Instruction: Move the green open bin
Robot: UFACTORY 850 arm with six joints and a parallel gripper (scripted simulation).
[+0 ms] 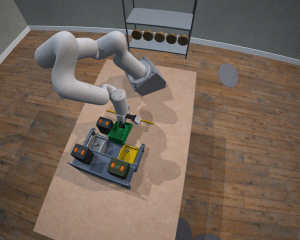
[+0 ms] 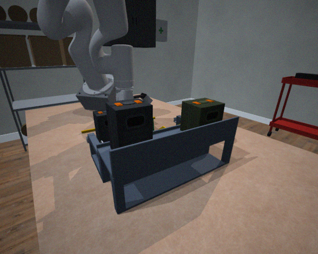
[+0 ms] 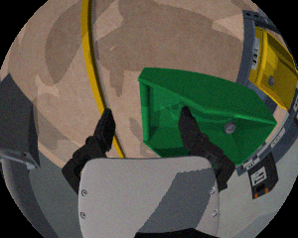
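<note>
The green bin (image 1: 123, 136) (image 3: 238, 96) is in front of the shelf (image 1: 99, 166) (image 2: 167, 155) (image 3: 247, 47), its far end close to the shelf's front rail; whether they touch, and whether its base is flat, I cannot tell. A grey part (image 3: 230, 127) lies in it. My gripper (image 1: 121, 125) (image 3: 146, 110) is open at its near end: one finger is over the inside, the other outside beyond the near wall. The yellow bin (image 1: 128, 156) (image 3: 277, 64) and grey bin (image 1: 102, 144) are on the shelf, parts inside. In the exterior view the green bin is mostly hidden.
A black box (image 1: 105, 125) (image 2: 99, 127) stands close to the green bin's left side. Another black box (image 1: 82, 155) (image 2: 131, 123) and an olive box (image 1: 118, 169) (image 2: 203, 115) stand on the shelf's rear part. A yellow strip (image 1: 147, 121) (image 3: 91, 59) lies on the table, passing under the gripper.
</note>
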